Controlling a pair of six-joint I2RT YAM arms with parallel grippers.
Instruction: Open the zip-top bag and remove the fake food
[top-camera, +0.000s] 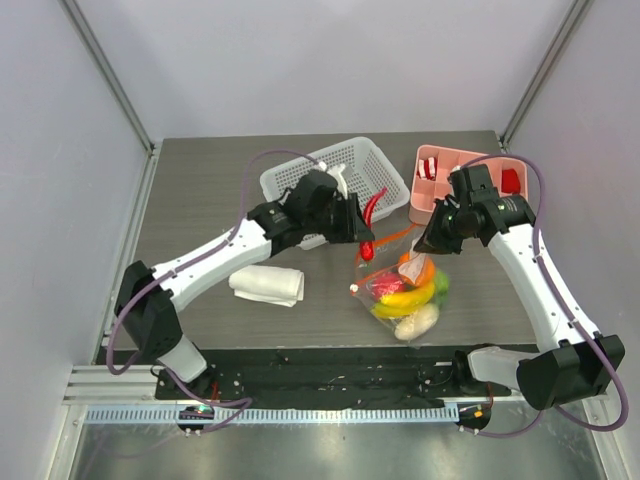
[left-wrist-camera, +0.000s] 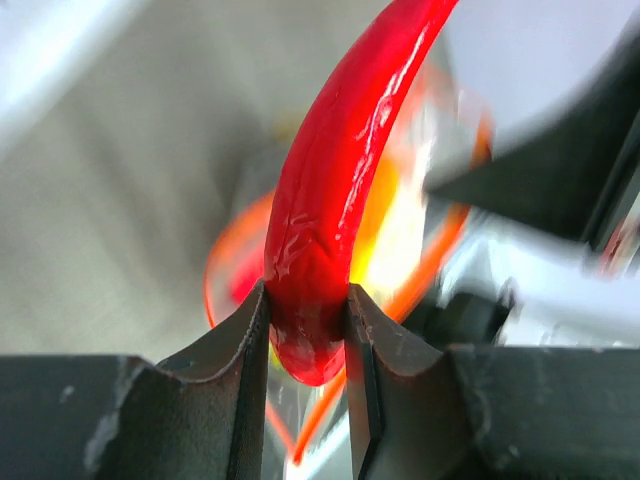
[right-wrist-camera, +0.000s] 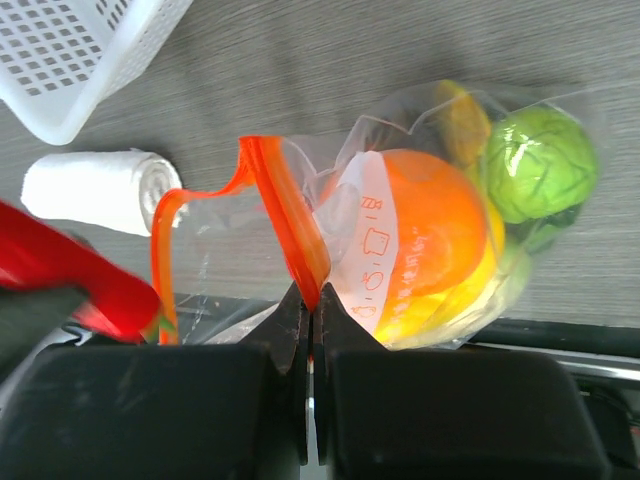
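Top external view: grey table (top-camera: 200, 190) bearing a white basket (top-camera: 360, 160) at 12 o'clock and a pink tray (top-camera: 418, 205) at 1 o'clock. The zip-top bag (top-camera: 385, 285) lies toward 5 o'clock of centre with its mouth parted, and the fake food (right-wrist-camera: 430, 230) is inside. A rolled white cloth (top-camera: 268, 285) lies at its 9 o'clock. The right gripper (right-wrist-camera: 308, 295) has its fingers pressed together on the bag's zip strip (right-wrist-camera: 285, 210). The left gripper (left-wrist-camera: 307, 290) pinches a red chilli (left-wrist-camera: 340, 170), raised at the bag's 11 o'clock.
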